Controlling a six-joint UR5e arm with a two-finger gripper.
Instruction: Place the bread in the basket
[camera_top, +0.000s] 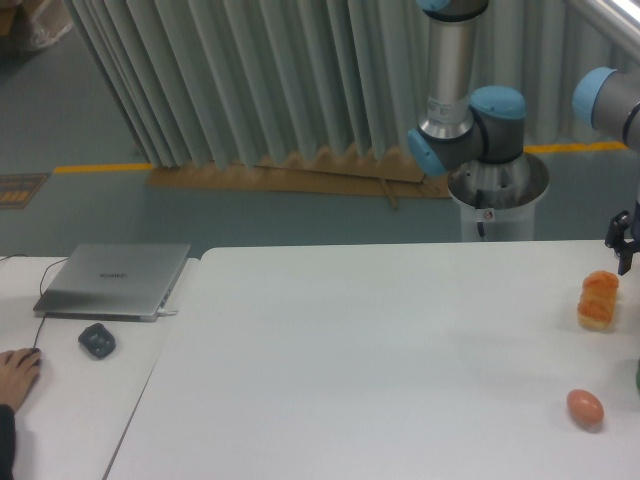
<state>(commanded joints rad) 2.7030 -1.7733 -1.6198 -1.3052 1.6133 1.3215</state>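
Observation:
The bread (598, 299), a small lumpy loaf with a golden-orange top and a paler base, lies on the white table (380, 350) near the right edge. A smooth reddish-orange egg-shaped object (585, 407) lies nearer the front right. My gripper (622, 240) shows only as a dark part at the right frame edge, just above and right of the bread, apart from it. Its jaws are cut off by the frame edge. The basket is out of view.
A closed silver laptop (113, 280) and a dark mouse (96, 340) sit on a second table at the left, with a person's hand (15, 375) at the left edge. A dark object (637, 375) peeks in at the right edge. The arm's base (495, 195) stands behind the table.

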